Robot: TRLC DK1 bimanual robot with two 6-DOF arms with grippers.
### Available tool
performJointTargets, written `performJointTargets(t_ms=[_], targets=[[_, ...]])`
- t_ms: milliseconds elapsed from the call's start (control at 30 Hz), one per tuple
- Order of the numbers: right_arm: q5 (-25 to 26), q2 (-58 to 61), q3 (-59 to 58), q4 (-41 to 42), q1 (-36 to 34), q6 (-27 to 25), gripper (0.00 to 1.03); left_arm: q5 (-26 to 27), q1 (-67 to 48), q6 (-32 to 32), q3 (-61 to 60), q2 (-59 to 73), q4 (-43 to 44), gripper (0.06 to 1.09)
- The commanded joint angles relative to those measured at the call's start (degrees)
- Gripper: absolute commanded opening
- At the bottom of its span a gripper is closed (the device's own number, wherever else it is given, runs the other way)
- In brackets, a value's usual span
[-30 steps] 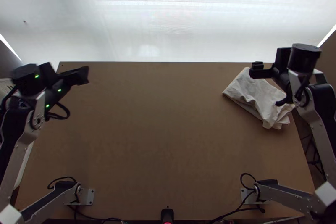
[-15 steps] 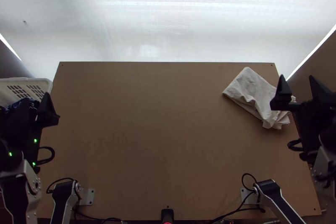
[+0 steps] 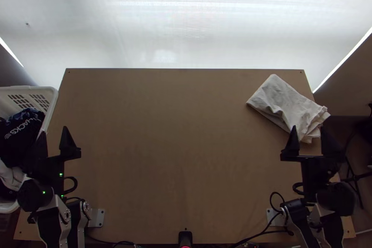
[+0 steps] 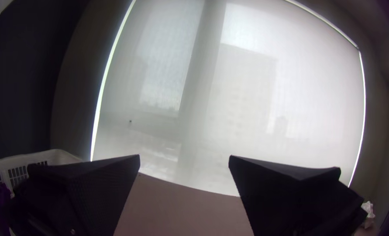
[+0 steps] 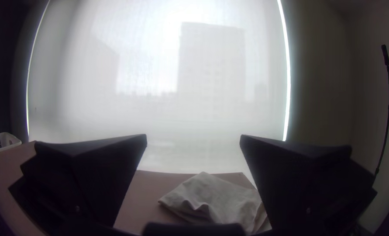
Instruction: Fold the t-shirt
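Can see the folded, rumpled t-shirt (image 3: 283,103) on the table's (image 3: 176,131) far right, just beyond the widely spread right hand (image 3: 308,128). Can see the left hand (image 3: 54,130) spread too, well apart from the cloth.

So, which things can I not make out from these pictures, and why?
- Outer side of the basket: cut off by the top view's left edge.
- Inner layers of the pale cloth: under its upper layer, top view.
- Some dark clothing: behind the left gripper, top view.
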Motion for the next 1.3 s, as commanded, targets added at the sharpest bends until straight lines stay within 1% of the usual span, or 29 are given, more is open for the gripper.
performJointTargets(t_ms=[0, 67, 100, 167, 233, 267, 333, 433, 533, 1267], targets=[[0.0, -5.6, -12.0, 2.4, 1.4, 1.8, 0.99, -0.4, 0.5, 1.9, -8.9, -3.9, 1.2, 1.04], [0.0, -5.6, -12.6, -0.7, 1.5, 4.8, 0.99, -0.4, 1.0, 2.4, -9.7, -3.9, -2.5, 1.04], [0.0, -5.6, -12.8, -2.4, 1.2, 5.3, 0.99, -0.4, 1.2, 2.5, -9.8, -3.9, -4.5, 1.04], [0.0, -5.6, -12.8, -6.3, 1.0, 8.4, 0.99, -0.5, 1.3, 2.5, -9.8, -3.9, -8.0, 1.04], [0.0, -5.6, -12.8, -9.7, 1.4, 12.7, 0.99, -0.7, 2.0, 2.5, -9.9, -3.9, -10.2, 1.04], [0.0, -5.6, -12.8, -12.4, 1.4, 13.8, 0.99, -0.7, 2.5, 2.6, -9.9, -3.9, -12.2, 1.04], [0.0, -5.5, -13.1, -13.4, 0.0, 14.5, 0.99, -1.6, 2.8, 2.6, -10.0, -3.9, -12.9, 1.04], [0.0, -5.4, -13.1, -13.7, -4.8, 15.5, 0.99, -3.1, 2.8, 2.8, -10.1, -3.8, -13.4, 1.04], [0.1, -5.4, -13.1, -13.7, -7.2, 15.5, 0.99, -3.1, 3.0, 2.9, -10.1, -3.7, -13.6, 1.04], [0.0, -5.4, -13.1, -13.7, -7.2, 15.5, 0.99, -3.1, 2.9, 2.9, -10.1, -3.8, -13.6, 1.04]])
